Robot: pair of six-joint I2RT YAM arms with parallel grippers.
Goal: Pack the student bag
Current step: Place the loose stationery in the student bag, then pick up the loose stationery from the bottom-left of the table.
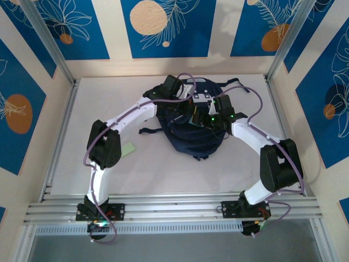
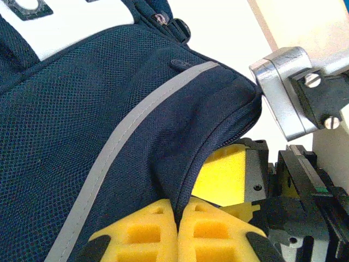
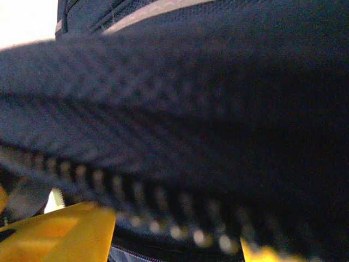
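**A:** What's hard to make out?

**B:** Starting on the left, a small pale green thing (image 1: 128, 148) lies on the surface (image 1: 163, 174) beside the left arm, too small to name. From above, the arms cover much of the bag (image 1: 191, 141), and the fingertips are lost against its dark cloth.

**A:** And close up?

**B:** The left gripper (image 2: 177, 226) has its yellow fingers pressed together on a fold of the bag's fabric. The right gripper (image 3: 169, 240) is harder to read. Blurred cloth and zip teeth lie across its view, with a yellow finger at each lower corner, set apart. I can't tell whether they clamp the zip edge.

**A:** How does the bag look?

**B:** It is dark navy mesh cloth with a grey stripe across it and a white patch near the top. Black straps trail off its left side. It lies mid-surface, towards the far wall, between the two arms.
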